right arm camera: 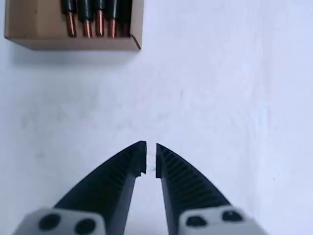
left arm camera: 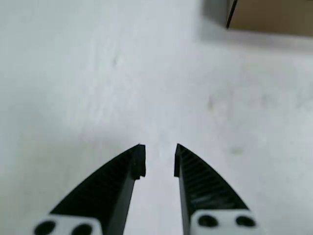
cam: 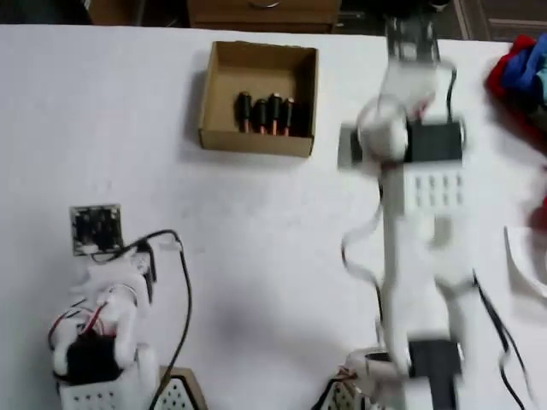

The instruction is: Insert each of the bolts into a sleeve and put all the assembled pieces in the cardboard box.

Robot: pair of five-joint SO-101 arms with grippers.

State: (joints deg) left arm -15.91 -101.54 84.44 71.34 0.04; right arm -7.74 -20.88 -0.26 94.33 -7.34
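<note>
High view, left to right across the white worktop (cam: 256,256). The left arm (cam: 102,316) sits folded at the near left corner, its base cut off by the frame edge and its small square camera board (cam: 96,229) facing up; a black cable (cam: 184,299) loops beside it. In its own wrist view the left gripper (left arm camera: 159,159) hangs over bare worktop with its jaws a little apart and nothing between them. One corner of the cardboard box (left arm camera: 274,14) shows far off, the rest lying outside the frame. The cardboard box (cam: 255,141) stands at the far middle of the worktop, well apart from the left arm. The assembled pieces (cam: 267,114) lie inside it side by side – dark sleeves with copper-coloured bolt ends pointing toward the arms. Five can be counted, though their outlines run together. The right arm (cam: 423,188) stretches up the right side of the worktop to the far edge, to the right of the box; its tip is hard to make out there. In the right wrist view the right gripper (right arm camera: 151,156) is all but closed – only a thin slit between the tips – and holds nothing. Beyond it the box (right arm camera: 73,43) is cut off, so that only the copper ends and lower sleeves of the pieces (right arm camera: 93,17) show. At the far right edge lies a red and blue bundle of cloth (cam: 520,73), partly cut off.
</note>
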